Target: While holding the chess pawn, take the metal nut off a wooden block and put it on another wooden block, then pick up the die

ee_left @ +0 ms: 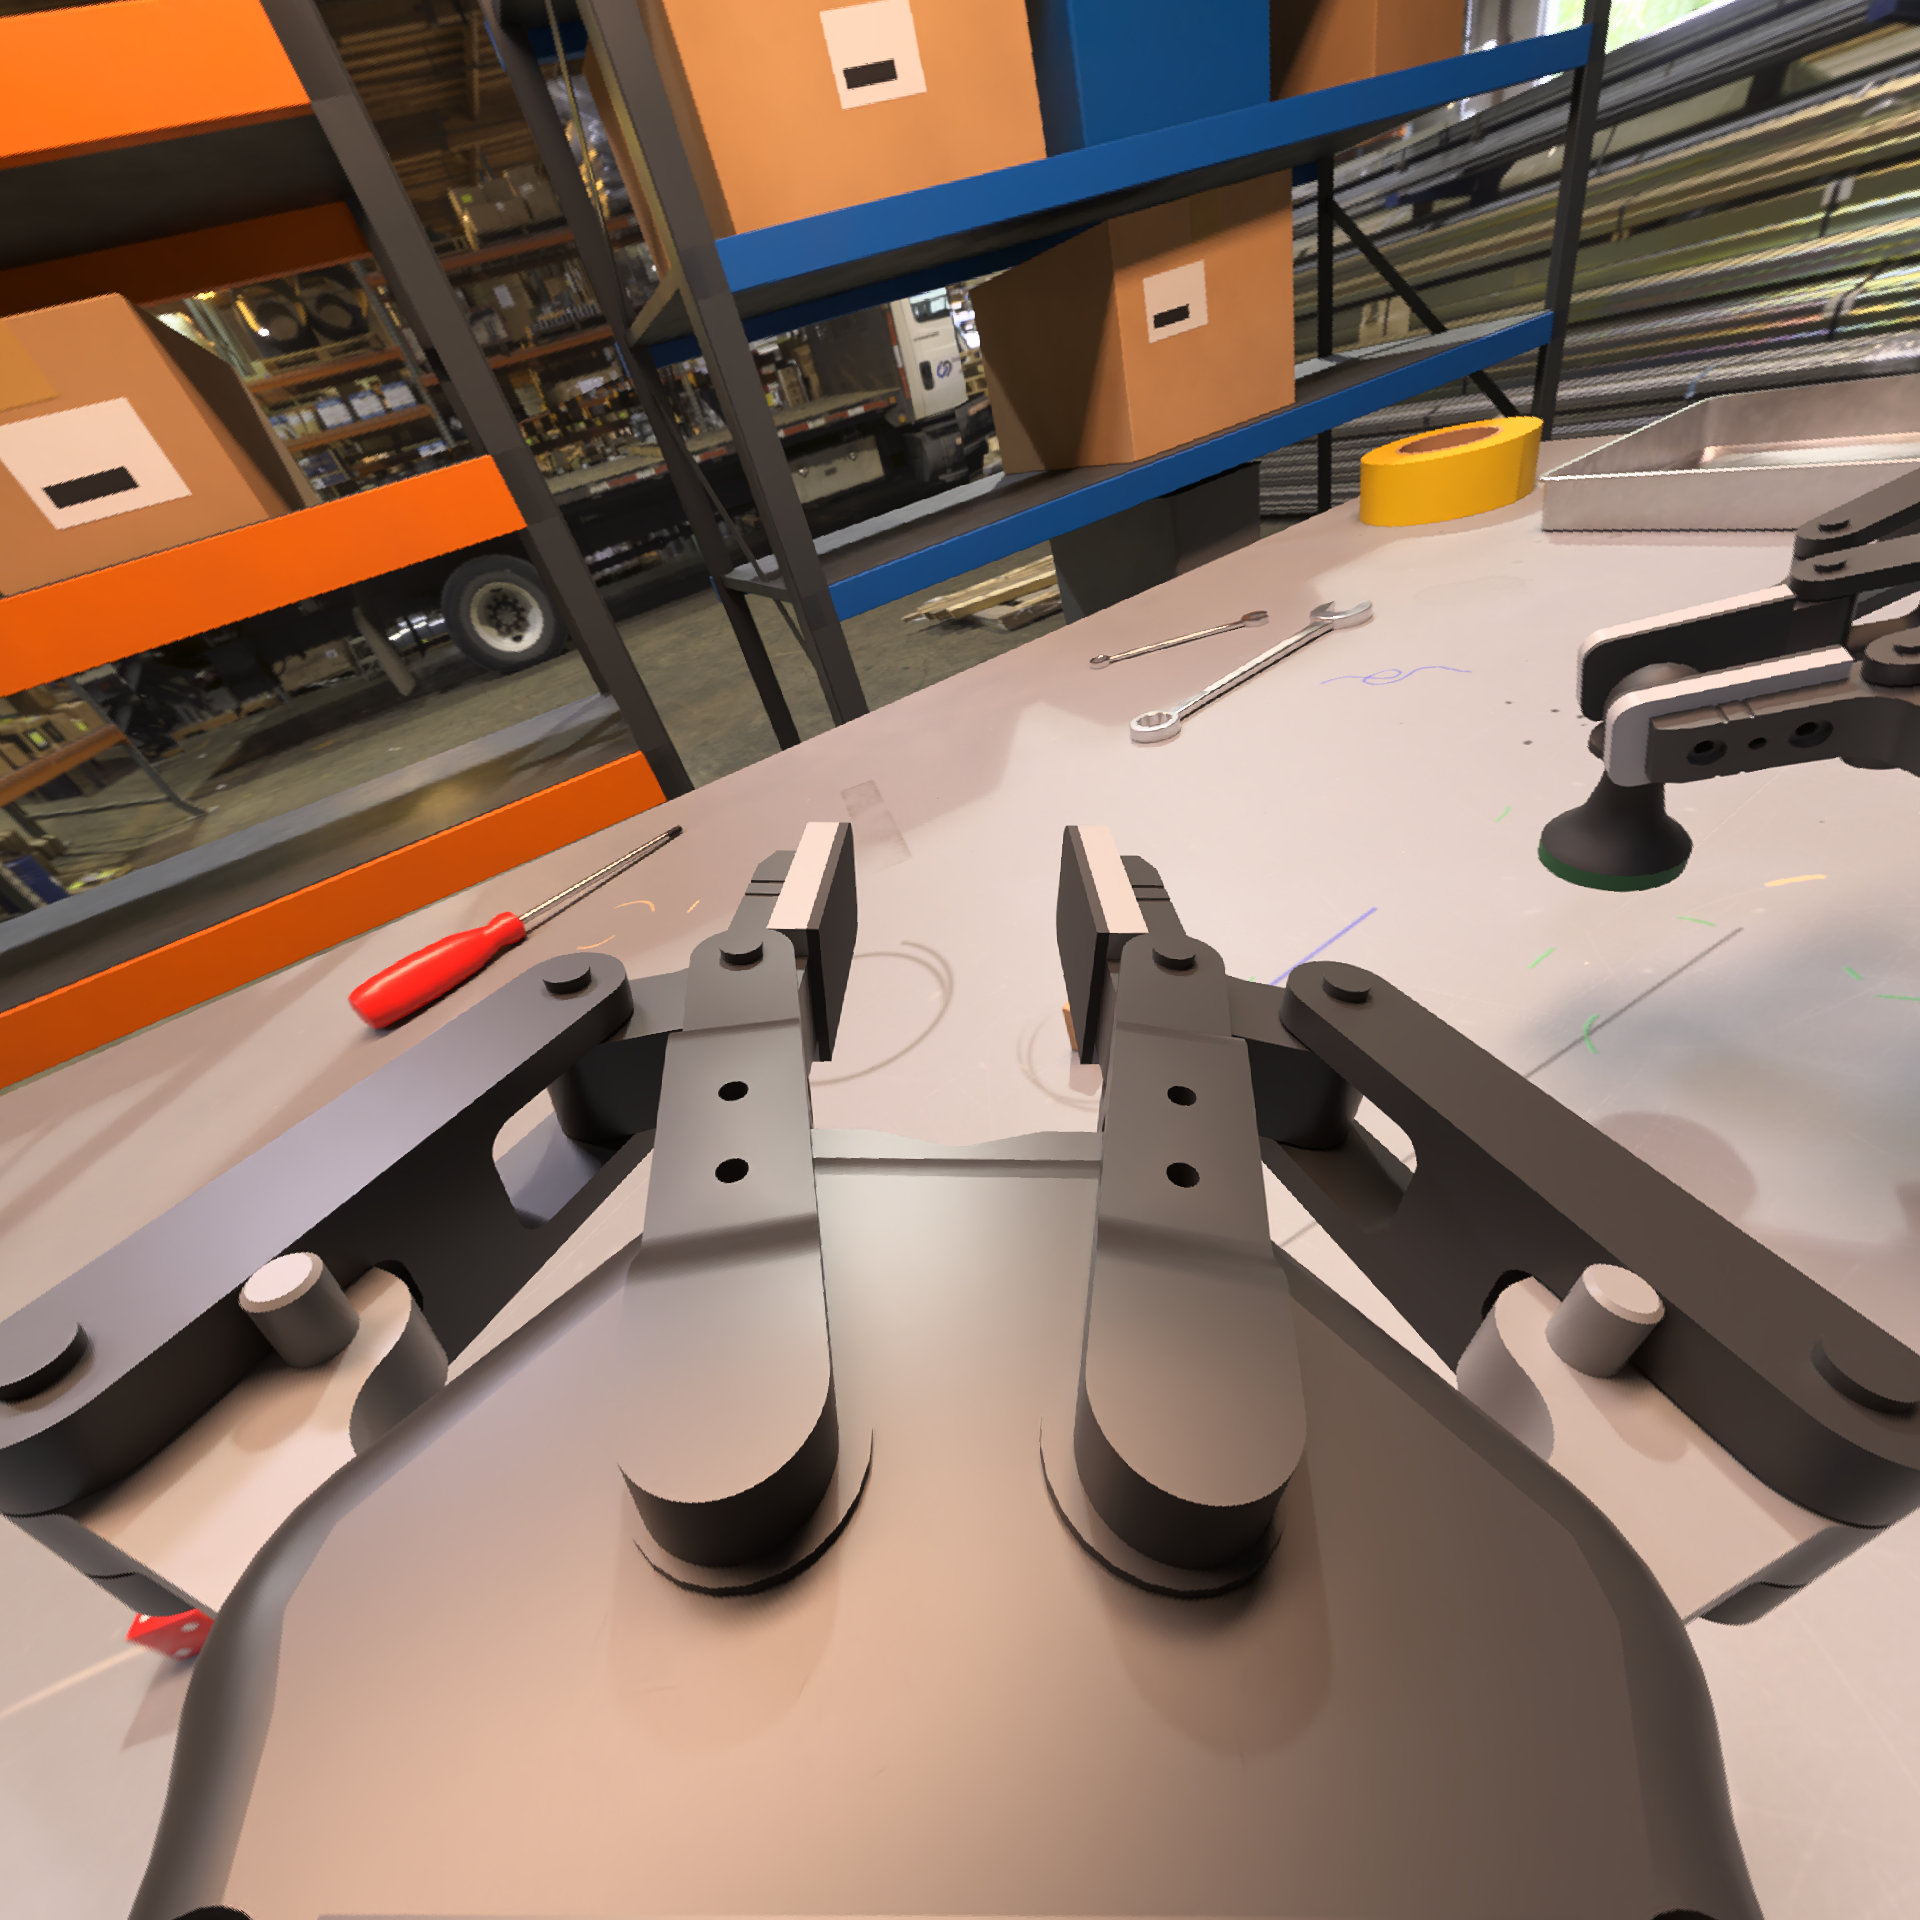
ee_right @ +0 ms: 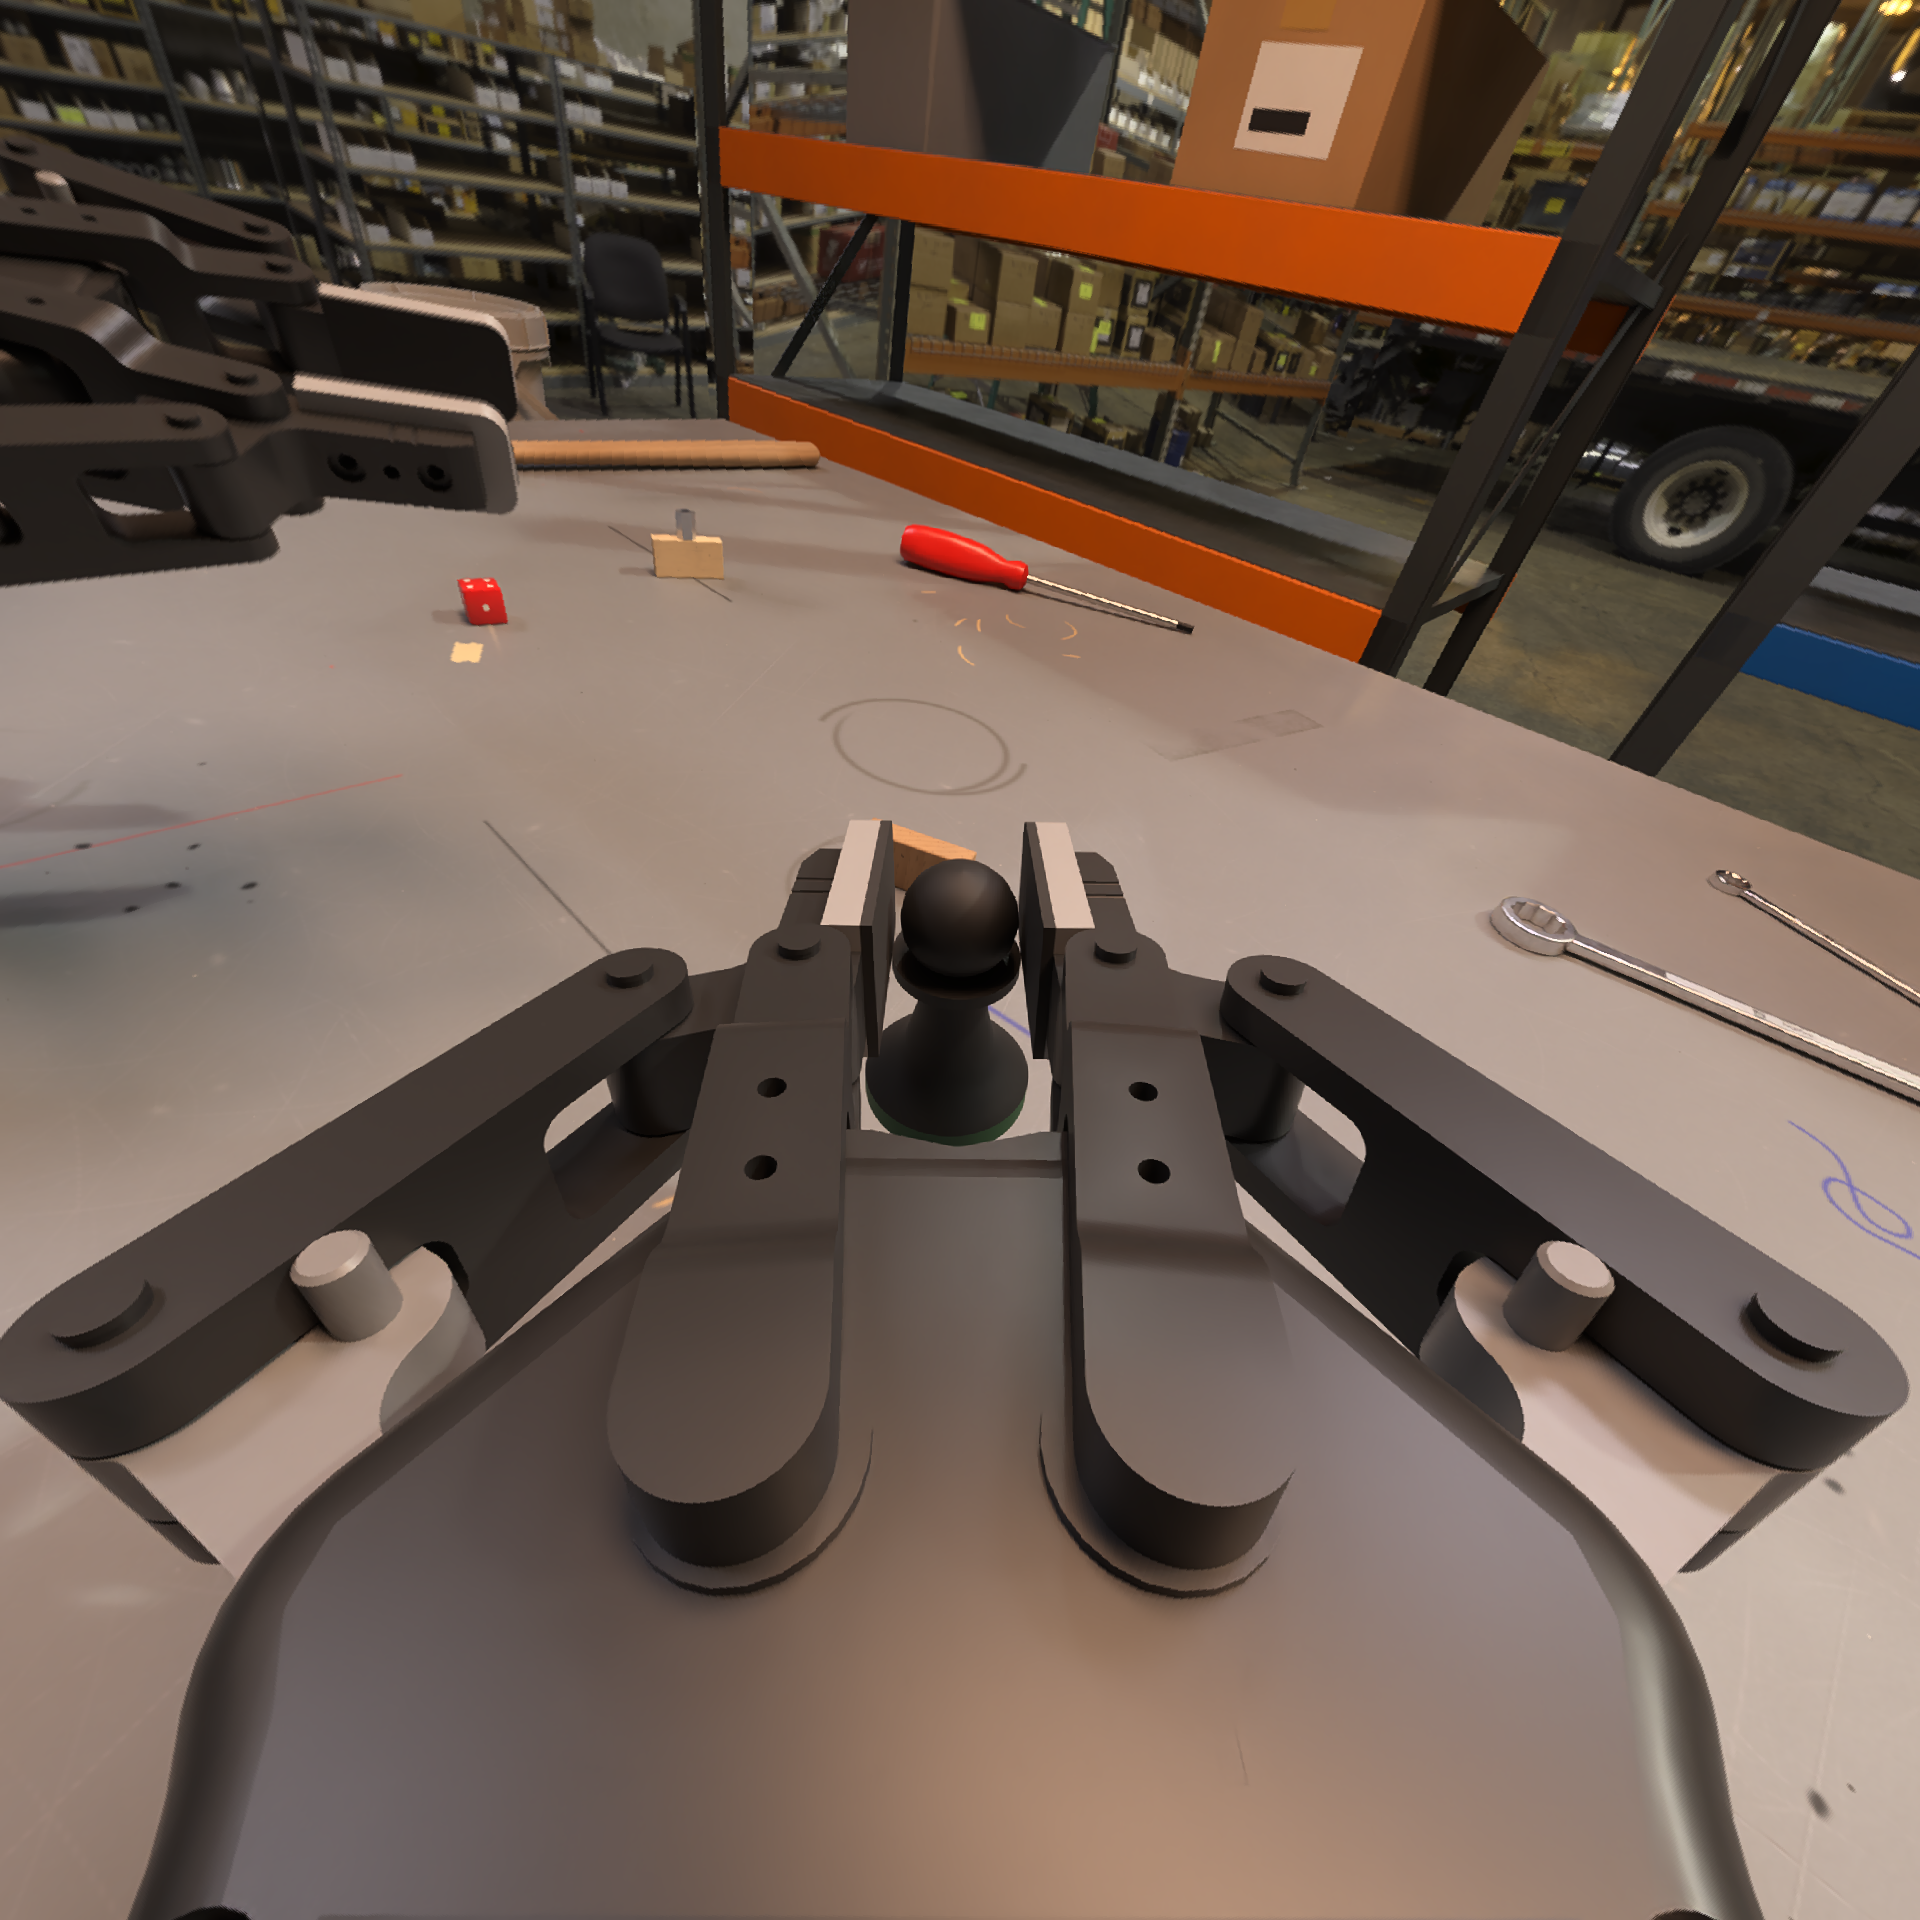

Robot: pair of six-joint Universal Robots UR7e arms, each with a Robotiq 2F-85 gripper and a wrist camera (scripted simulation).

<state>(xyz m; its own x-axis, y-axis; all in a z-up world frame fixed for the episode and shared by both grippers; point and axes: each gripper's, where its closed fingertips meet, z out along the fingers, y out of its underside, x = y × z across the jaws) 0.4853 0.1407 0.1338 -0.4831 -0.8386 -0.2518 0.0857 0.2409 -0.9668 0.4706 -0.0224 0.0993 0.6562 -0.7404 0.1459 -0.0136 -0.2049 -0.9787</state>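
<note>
My right gripper point(ee_right: 956, 883) is shut on a black chess pawn point(ee_right: 951, 997) with a green base and holds it upright just above the table; both also show in the left wrist view, gripper point(ee_left: 1621, 717) and pawn point(ee_left: 1616, 831). A bare wooden block point(ee_right: 928, 852) lies just beyond the pawn; only a sliver of it point(ee_left: 1070, 1029) shows behind my left finger. A second wooden block point(ee_right: 686, 556) carries the grey metal nut point(ee_right: 684, 522). The red die point(ee_right: 482, 601) lies on the table and shows at the lower left in the left wrist view point(ee_left: 166, 1633). My left gripper point(ee_left: 958, 914) is open and empty.
A red-handled screwdriver point(ee_left: 447, 966) lies near the table's edge by the orange shelving. Two wrenches point(ee_left: 1247, 670) lie farther out, with a yellow tape roll point(ee_left: 1449, 468) and a metal tray point(ee_left: 1745, 457) behind them. A wooden dowel point(ee_right: 665, 453) lies at the far edge.
</note>
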